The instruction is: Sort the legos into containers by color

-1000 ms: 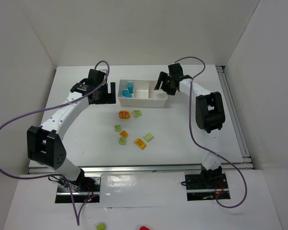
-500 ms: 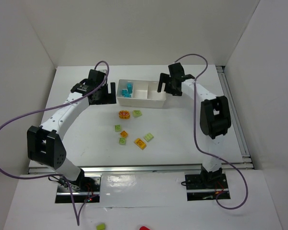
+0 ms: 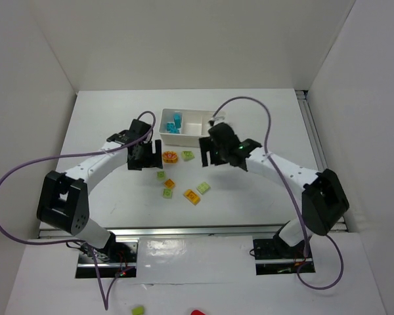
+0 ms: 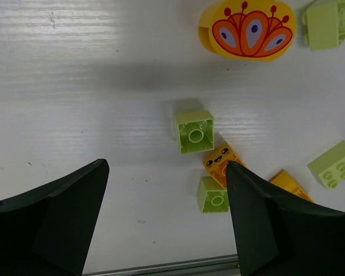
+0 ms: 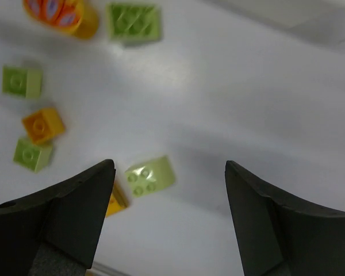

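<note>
The white tray point(image 3: 181, 139) stands at the back of the table, with cyan legos point(image 3: 175, 123) in its left compartment; its right end is hidden behind my right arm. In front of it lie loose green and orange-yellow legos. My left gripper point(image 3: 144, 158) point(image 4: 167, 172) hangs open over bare table, just left of a green brick point(image 4: 194, 131) and a smiley orange brick point(image 4: 223, 164). My right gripper point(image 3: 212, 156) point(image 5: 169, 169) is open above a green brick point(image 5: 150, 175) point(image 3: 203, 188), which shows near its left finger. Nothing is held.
A round orange-yellow piece with a flower print point(image 3: 170, 156) point(image 4: 250, 30) lies nearest the tray, with a green brick point(image 3: 187, 155) beside it. Purple cables loop off both arms. White walls close in the back and sides.
Both arms have swung away from the tray toward the loose legos. The right gripper left the tray's right end and now hangs in front of it; the left one came forward and right.
</note>
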Tool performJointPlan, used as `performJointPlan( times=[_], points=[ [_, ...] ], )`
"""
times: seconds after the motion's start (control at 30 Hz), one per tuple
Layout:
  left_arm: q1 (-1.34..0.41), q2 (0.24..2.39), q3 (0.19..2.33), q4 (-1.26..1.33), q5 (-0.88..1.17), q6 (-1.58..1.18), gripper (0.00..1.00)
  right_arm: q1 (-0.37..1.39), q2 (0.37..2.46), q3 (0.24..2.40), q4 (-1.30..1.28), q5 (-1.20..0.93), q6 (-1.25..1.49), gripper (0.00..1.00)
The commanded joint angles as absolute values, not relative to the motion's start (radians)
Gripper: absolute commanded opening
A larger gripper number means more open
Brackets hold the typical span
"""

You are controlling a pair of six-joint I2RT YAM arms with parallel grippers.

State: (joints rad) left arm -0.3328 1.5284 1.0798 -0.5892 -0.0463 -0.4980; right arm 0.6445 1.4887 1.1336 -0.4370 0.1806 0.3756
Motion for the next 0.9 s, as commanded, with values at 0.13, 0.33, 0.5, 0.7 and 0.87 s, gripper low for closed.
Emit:
performJointPlan(
  times=[0.13,0.33,0.5,0.7,0.87],
  points=[
    [-0.256,1.437,1.078,-0.607,-0.083,-0.546,0.94,0.932,1.557,1.092,-0.436,0.132,0.284,0.85],
    [-0.238,1.414,1.098,-0.629,-0.101,-0.546,0.95,1.022,1.678,1.127,-0.456,0.103,0.219,0.76],
    [-0.209,1.436,1.134,-0.681,-0.126,-0.546,0.97,1.022,1.735,1.138,-0.413,0.115,0.210,0.73],
    [-0.189,1.436,1.143,-0.681,-0.117,-0.537,0.97,1.022,1.804,1.149,-0.391,0.115,0.192,0.66],
    [-0.189,1.436,1.154,-0.681,-0.117,-0.528,0.97,1.022,1.815,1.158,-0.391,0.106,0.192,0.39]
  ],
)
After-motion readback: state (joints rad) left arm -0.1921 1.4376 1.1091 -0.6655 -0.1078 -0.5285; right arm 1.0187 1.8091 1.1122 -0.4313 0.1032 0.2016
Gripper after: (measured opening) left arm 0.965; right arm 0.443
